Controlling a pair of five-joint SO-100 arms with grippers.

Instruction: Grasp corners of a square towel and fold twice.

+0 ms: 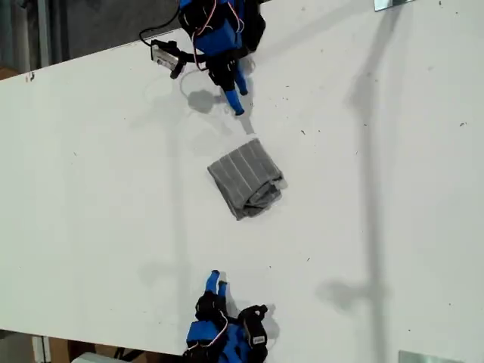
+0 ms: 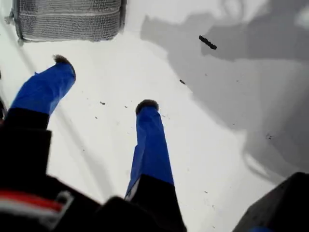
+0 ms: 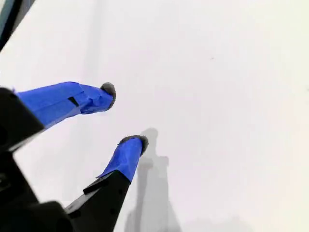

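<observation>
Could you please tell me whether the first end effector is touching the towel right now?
Apart. The first wrist view shows bare table between my first end effector and the towel.

The exterior view is looking straight down from high overhead at the white table (image 1: pixel 393 227). The first wrist view is peering along my first gripper (image 2: pixel 104 82), close above the tabletop, catching the towel (image 2: pixel 67 19) that the overhead view is also showing (image 1: pixel 246 178). The second wrist view is riding my second gripper (image 3: pixel 123 116), facing bare table.
</observation>
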